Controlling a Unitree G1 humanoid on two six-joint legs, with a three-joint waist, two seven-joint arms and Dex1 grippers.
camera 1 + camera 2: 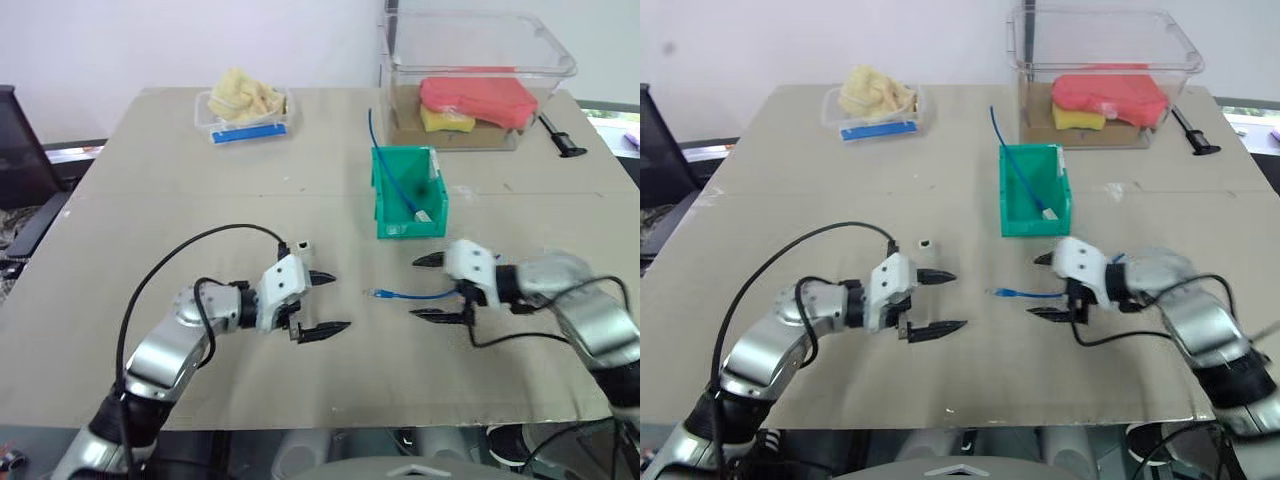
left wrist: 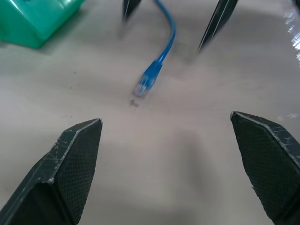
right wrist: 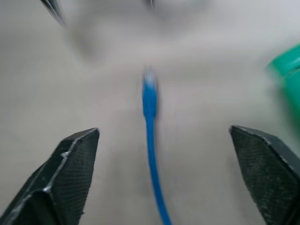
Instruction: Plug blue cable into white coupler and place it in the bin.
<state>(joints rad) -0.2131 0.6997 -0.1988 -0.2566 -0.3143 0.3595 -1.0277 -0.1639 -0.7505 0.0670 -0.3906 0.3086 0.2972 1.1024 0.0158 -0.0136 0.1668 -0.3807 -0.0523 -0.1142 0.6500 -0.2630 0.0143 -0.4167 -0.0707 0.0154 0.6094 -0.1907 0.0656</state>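
Item, right gripper [image 1: 434, 287]: 2 black fingers spread wide, nothing held, pointing left along the table [image 1: 150, 180]. The blue cable [image 1: 415, 295] lies flat on the table between these fingers, its clear plug toward the left, loose and ungripped. Item, left gripper [image 1: 325, 303]: 2 fingers likewise wide and empty, pointing right, facing the plug across a bare gap. Item, white coupler [image 1: 926, 243]: a small block on the table just beyond the left gripper, apart from both grippers and the cable. Item, green bin [image 1: 408, 192]: farther back, right of centre, already holding another blue cable [image 1: 400, 190] whose tail rises out over the far rim. Judged step: regrasp the cable before mating. Advice: pinch close behind the plug so it stays stiff and straight, have the left gripper collect the coupler with its socket facing the plug, then align the axes before pushing.
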